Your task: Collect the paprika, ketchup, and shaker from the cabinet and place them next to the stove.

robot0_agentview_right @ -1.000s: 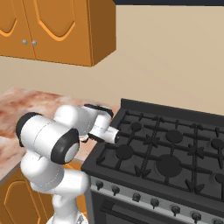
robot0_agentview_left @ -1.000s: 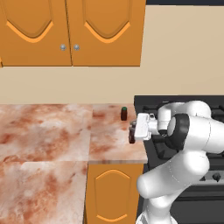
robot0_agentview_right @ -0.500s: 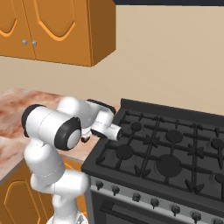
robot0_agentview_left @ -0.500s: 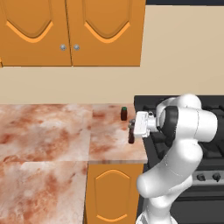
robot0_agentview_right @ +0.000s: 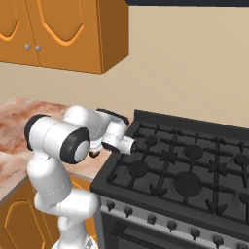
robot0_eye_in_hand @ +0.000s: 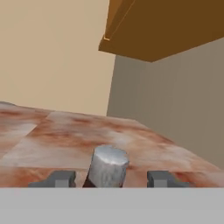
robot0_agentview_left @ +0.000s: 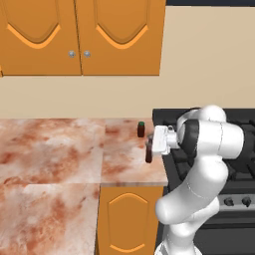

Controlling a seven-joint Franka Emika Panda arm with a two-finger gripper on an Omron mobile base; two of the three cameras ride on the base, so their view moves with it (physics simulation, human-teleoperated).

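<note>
Marbled reddish worktop (robot0_agentview_left: 55, 154) runs left of the black stove (robot0_agentview_right: 194, 170), under the orange cabinet (robot0_agentview_left: 79, 35), whose 2 doors are closed. On it, close to the stove edge, the ketchup (robot0_agentview_left: 148, 153) stands upright, its grey cap (robot0_eye_in_hand: 109, 165) seen in the hand view between the 2 fingertips (robot0_eye_in_hand: 59, 178). The pincer (robot0_agentview_left: 149, 149) is spread, a tip on either side of the bottle with a gap showing on both sides. From the bottle, the paprika (robot0_agentview_left: 141, 129) with its green lid stands at about 11 o'clock, nearer the wall, apart from it. In the right base view the white arm hides the bottle; the wrist (robot0_agentview_right: 119, 138) reaches across the stove's left edge.
</note>
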